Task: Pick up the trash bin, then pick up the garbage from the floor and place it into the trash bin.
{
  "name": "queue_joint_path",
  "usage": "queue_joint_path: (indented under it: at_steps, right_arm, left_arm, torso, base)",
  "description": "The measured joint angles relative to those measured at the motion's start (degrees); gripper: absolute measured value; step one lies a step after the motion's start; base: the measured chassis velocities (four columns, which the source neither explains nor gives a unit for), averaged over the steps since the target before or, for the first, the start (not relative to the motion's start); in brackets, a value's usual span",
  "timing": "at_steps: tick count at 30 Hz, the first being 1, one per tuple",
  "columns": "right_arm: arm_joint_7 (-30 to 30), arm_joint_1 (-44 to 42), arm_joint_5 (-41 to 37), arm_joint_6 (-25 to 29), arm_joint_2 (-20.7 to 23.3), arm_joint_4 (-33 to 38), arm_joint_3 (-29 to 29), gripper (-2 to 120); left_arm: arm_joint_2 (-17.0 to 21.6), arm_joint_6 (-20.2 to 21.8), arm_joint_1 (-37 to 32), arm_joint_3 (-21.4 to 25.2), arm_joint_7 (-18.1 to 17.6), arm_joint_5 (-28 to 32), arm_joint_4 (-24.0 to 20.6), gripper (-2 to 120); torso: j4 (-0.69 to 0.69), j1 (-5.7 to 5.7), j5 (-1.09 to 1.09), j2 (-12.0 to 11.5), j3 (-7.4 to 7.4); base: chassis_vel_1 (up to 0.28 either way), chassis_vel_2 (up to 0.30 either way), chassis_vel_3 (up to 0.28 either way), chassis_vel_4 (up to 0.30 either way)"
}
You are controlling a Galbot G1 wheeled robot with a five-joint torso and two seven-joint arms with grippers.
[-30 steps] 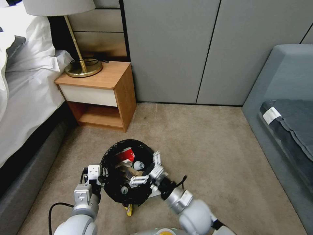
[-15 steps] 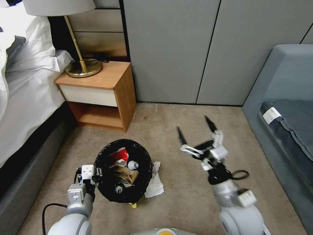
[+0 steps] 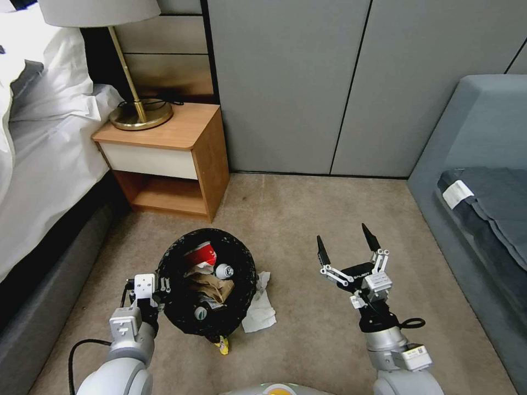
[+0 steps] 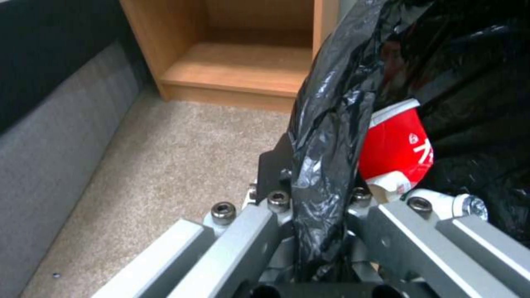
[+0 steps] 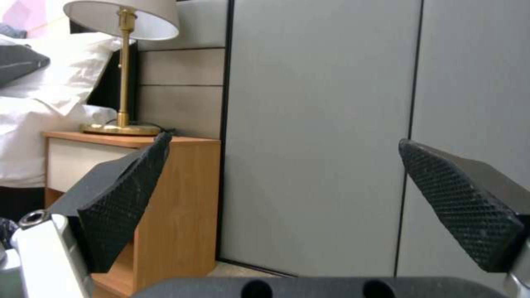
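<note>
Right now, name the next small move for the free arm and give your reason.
Probably lower the open right end effector toward the white tissue on the carpet beside the trash bin. It is empty and raised, the tissue lies outside the bin, and the left end effector holds the bin's rim.

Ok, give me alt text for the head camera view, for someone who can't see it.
On a beige carpet, the left tool grips the rim of the trash bin, which holds a red cup, crumpled paper and bottles. The right tool hovers open and empty to the right; a white tissue and yellow wrapper lie on the floor by the bin.
</note>
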State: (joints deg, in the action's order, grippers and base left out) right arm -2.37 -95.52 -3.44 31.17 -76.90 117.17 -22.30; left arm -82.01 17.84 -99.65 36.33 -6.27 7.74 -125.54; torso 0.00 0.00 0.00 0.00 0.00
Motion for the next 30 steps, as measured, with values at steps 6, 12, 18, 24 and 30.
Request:
queue_joint_path:
  at_steps: [6,12,18,24,30]
  right_arm:
    - [-0.01,0.17,0.05,-0.1,0.11,-0.11,0.08,100]
    - [-0.09,0.06,0.18,-0.12,0.01,-0.34,0.07,100]
    - [-0.16,0.04,0.37,-0.12,-0.04,-0.7,0.16,100]
    - [-0.29,0.18,0.48,-0.24,-0.07,-0.94,0.38,100]
    - [-0.37,0.39,0.52,-0.32,-0.06,-1.33,0.53,100]
  left_arm:
    - [-0.1,0.15,0.0,-0.1,-0.06,-0.08,-0.5,1]
    - [-0.1,0.26,0.04,-0.15,-0.11,-0.11,-0.82,1]
    - [-0.08,0.27,-0.02,-0.05,-0.13,-0.07,-0.9,1]
    - [-0.07,0.28,-0.07,0.15,-0.17,-0.02,-0.96,1]
    - [-0.1,0.28,0.09,0.15,-0.22,-0.01,-0.95,1]
  torso:
    - [0.0,0.0,0.0,0.0,0.0]
    - [0.0,0.0,0.0,0.0,0.0]
    - [0.0,0.0,0.0,0.0,0.0]
    - [0.0,0.0,0.0,0.0,0.0]
    - [0.01,0.0,0.0,0.0,0.0]
  base:
    - [0.0,0.0,0.0,0.0]
    - [0.045,0.051,0.047,0.047]
    - [0.093,0.085,0.098,0.092]
    - [0.117,0.104,0.109,0.11]
    - [0.118,0.135,0.116,0.118]
